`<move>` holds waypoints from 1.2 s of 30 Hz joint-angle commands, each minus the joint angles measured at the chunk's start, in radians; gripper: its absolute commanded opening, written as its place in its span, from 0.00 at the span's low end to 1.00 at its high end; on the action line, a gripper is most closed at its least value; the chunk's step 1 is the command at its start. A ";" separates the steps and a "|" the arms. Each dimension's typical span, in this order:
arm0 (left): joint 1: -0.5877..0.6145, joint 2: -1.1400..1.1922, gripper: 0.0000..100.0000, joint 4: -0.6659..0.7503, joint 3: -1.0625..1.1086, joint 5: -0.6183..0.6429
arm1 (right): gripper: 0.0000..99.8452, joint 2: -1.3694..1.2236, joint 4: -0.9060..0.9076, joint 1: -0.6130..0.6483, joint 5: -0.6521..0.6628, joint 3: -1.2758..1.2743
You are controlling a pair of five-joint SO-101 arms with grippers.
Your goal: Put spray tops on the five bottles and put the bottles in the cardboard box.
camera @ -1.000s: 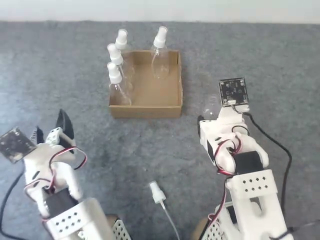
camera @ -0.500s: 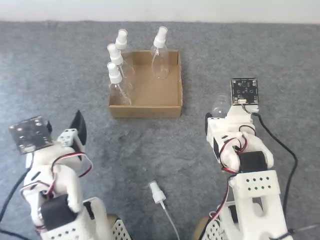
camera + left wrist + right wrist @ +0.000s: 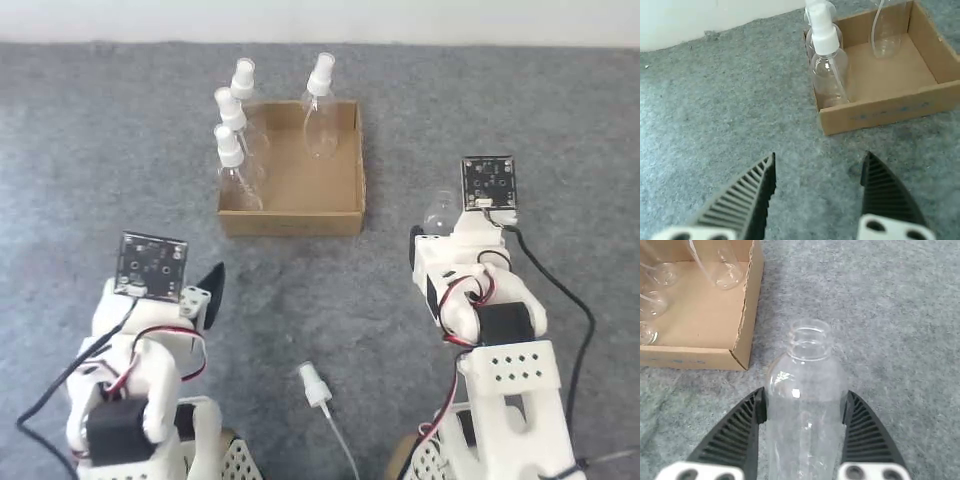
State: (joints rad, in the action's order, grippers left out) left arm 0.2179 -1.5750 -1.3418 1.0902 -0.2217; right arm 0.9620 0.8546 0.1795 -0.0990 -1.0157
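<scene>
High view gives you a grey carpeted tabletop (image 3: 120,130) with a white wall (image 3: 320,20) along 12 o'clock. The cardboard box (image 3: 300,222) sits toward 12 o'clock and holds four capped bottles (image 3: 240,185): three along its 9 o'clock side, one at 12. A loose spray top (image 3: 314,383) lies at 6 o'clock. Your right tool (image 3: 805,394) pinches the uncapped bottle (image 3: 805,365) at 3 o'clock; your left tool (image 3: 820,157) is spread.

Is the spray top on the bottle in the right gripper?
Off: the bottle shows an open neck; a spray top lies on the carpet.
</scene>
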 commanded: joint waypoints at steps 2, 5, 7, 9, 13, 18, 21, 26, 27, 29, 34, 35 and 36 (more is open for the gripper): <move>-0.014 0.009 0.26 -0.023 -0.012 -0.078 | 0.08 0.022 -0.021 -0.008 -0.009 0.008; -0.057 0.037 0.26 -0.025 0.008 -0.115 | 0.08 0.022 -0.021 -0.010 -0.009 0.008; -0.098 0.100 0.26 -0.026 0.007 -0.118 | 0.08 0.022 -0.021 -0.010 -0.009 0.008; -0.143 0.183 0.26 -0.026 -0.002 -0.118 | 0.08 0.022 -0.019 -0.012 -0.009 0.008; -0.218 0.330 0.26 -0.028 -0.031 -0.123 | 0.08 0.022 -0.025 -0.064 -0.035 0.008; -0.308 0.439 0.33 -0.020 -0.036 -0.121 | 0.08 0.022 -0.039 -0.101 -0.057 0.008; -0.354 0.476 0.33 -0.018 -0.036 -0.127 | 0.08 0.021 -0.045 -0.102 -0.057 0.008; -0.431 0.545 0.33 -0.012 -0.022 -0.209 | 0.08 0.021 -0.045 -0.102 -0.055 0.008; -0.446 0.565 0.33 -0.012 -0.021 -0.226 | 0.08 0.021 -0.045 -0.102 -0.055 0.008; -0.470 0.601 0.33 -0.012 -0.019 -0.258 | 0.08 0.021 -0.045 -0.102 -0.054 0.008; -0.572 0.644 0.33 -0.015 -0.019 -0.287 | 0.08 0.021 -0.045 -0.102 -0.054 0.008; -0.601 0.644 0.33 -0.015 -0.019 -0.287 | 0.08 0.021 -0.045 -0.102 -0.054 0.008; -0.632 0.644 0.33 -0.015 -0.019 -0.285 | 0.08 0.021 -0.045 -0.102 -0.054 0.008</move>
State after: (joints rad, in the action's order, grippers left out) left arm -0.3222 -0.9459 -1.3663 1.1086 -0.4948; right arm 0.9620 0.8301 0.0875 -0.1450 -1.0157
